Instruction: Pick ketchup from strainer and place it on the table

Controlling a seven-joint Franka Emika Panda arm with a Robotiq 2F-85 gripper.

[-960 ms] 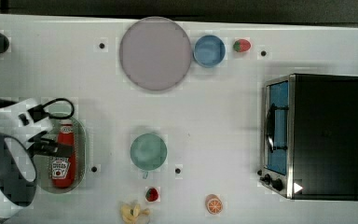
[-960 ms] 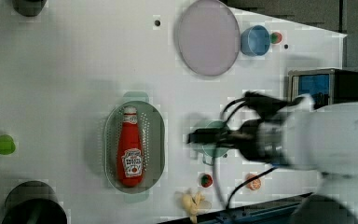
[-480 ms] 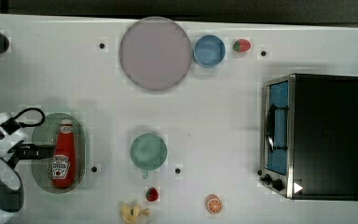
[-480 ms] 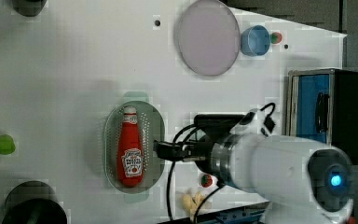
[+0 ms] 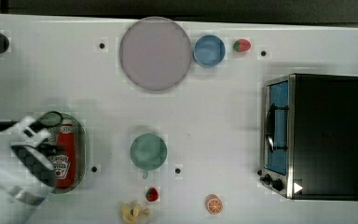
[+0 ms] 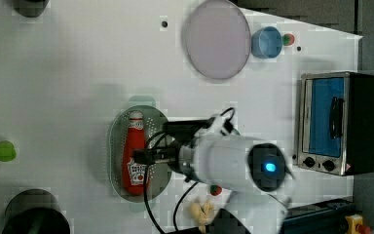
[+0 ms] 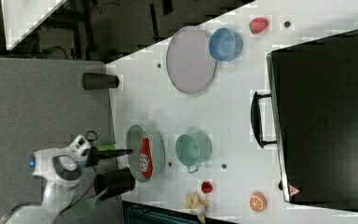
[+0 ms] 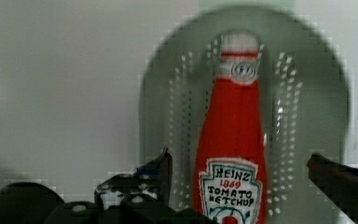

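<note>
Ketchup [image 8: 231, 154] lies flat in the strainer [image 8: 317, 93], between your wide-open pincer [image 8: 237, 172]. Lower squarely, then close across the labelled body.

- The white arm [image 6: 233, 163] is reaching in from the left view's lower edge, wrist angled downward.
- The claw [image 8: 237, 170] is hanging with its fingers [image 8: 161, 170] spread wide, gripping nothing.
</note>
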